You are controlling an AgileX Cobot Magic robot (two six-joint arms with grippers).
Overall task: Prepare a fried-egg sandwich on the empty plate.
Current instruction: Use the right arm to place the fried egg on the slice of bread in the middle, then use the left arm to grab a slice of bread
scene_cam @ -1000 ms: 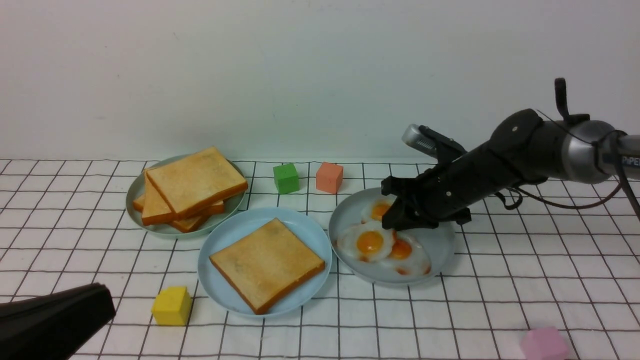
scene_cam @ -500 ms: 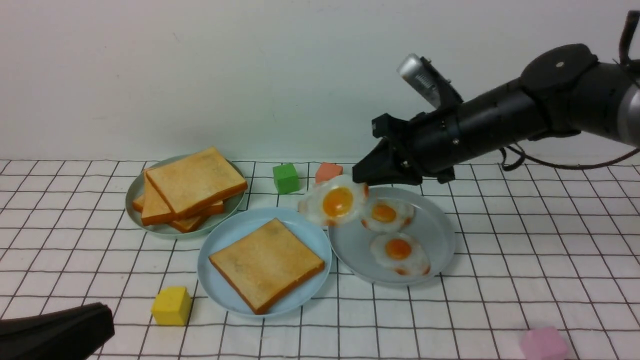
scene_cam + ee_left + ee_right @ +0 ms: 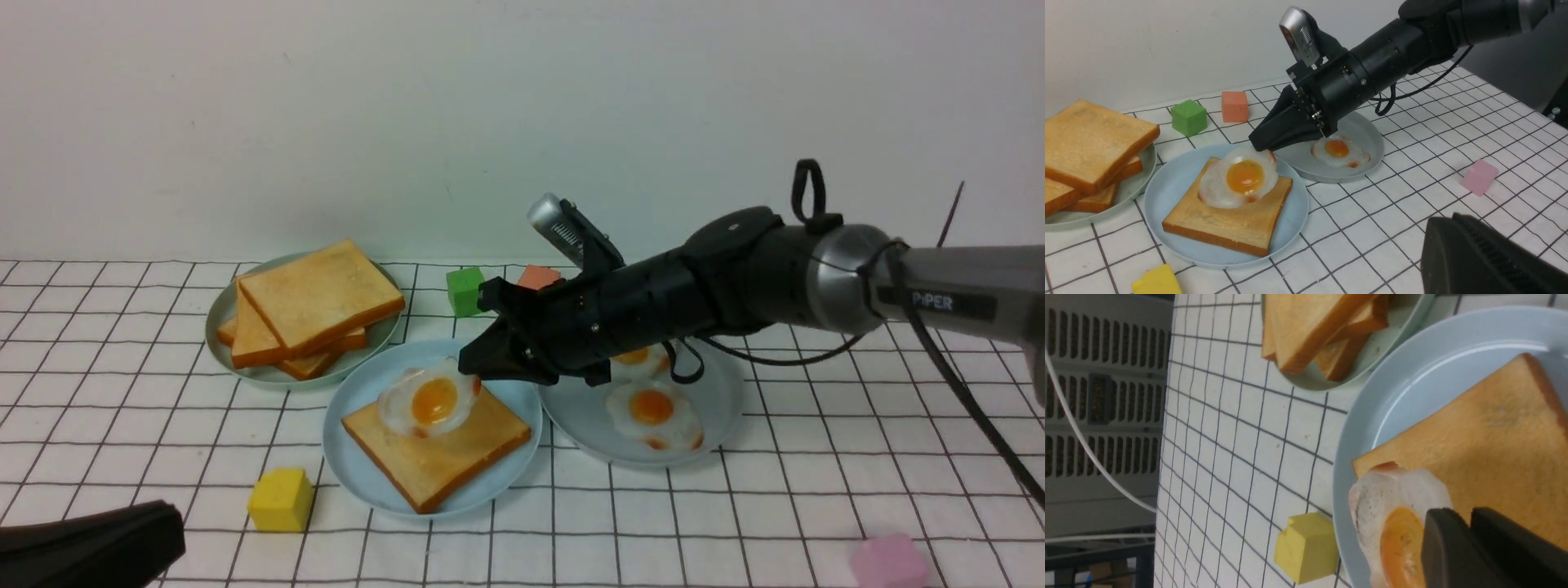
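- My right fingers are closed on the far-right rim of a fried egg, pinching the white.
- The egg hangs tilted, yolk turned towards me, over the far part of a single toast slice. I can't tell whether its low edge touches the bread.
- That slice lies flat on the sky-blue plate, which sits mid-desk on the near side of the gridded desk.
- Just right of it, rims almost meeting, is a grey-blue plate. One spare egg lies in the open on it, and a second egg is mostly hidden behind my right arm.
- Far left, a grey-green plate carries a toast stack with its slices askew.
- A green block and an orange block sit at the far side; the arm partly covers the orange one.
- A yellow block lies near-left of the blue plate, and a pink block is at the near right.
- My left fingers are shut together in the near-left corner, well apart from the plates.
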